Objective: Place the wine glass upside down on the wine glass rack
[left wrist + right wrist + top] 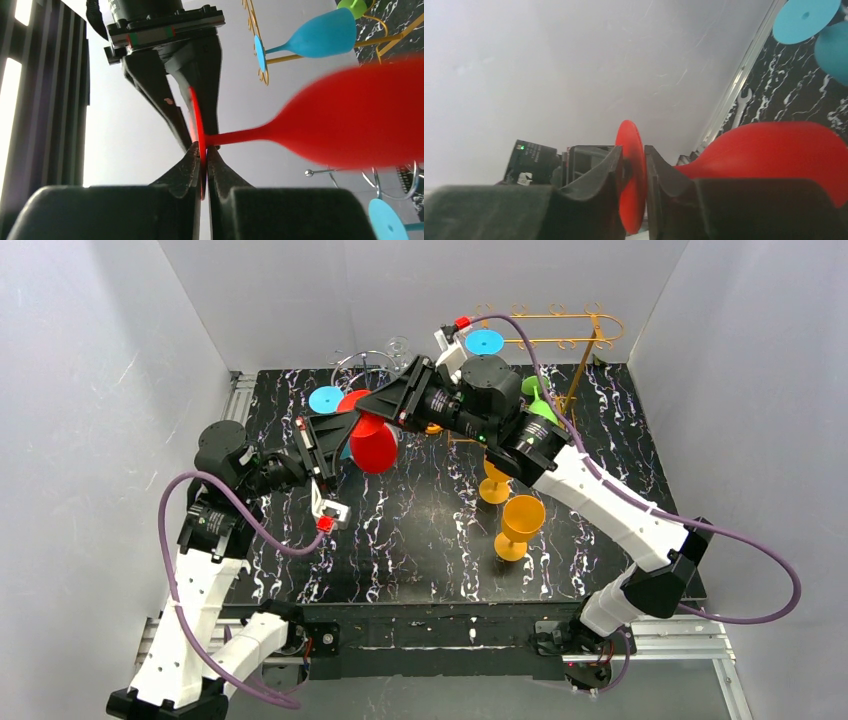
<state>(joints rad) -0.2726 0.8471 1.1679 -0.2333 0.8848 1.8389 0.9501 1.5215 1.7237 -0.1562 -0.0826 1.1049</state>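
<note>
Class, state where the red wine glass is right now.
In the top view, the red wine glass hangs in mid-air left of centre. Its foot sits between the fingers of the left hand and right hand, beside a blue glass.

Orange glass (522,514) x2, blue (484,341) x2, red (374,445) x1.

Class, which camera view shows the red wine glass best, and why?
Left wrist: the red wine glass appears side-on, foot, stem and bowl, though blurred. Top external shows mainly its bowl; right wrist shows foot and part of the bowl.
</note>
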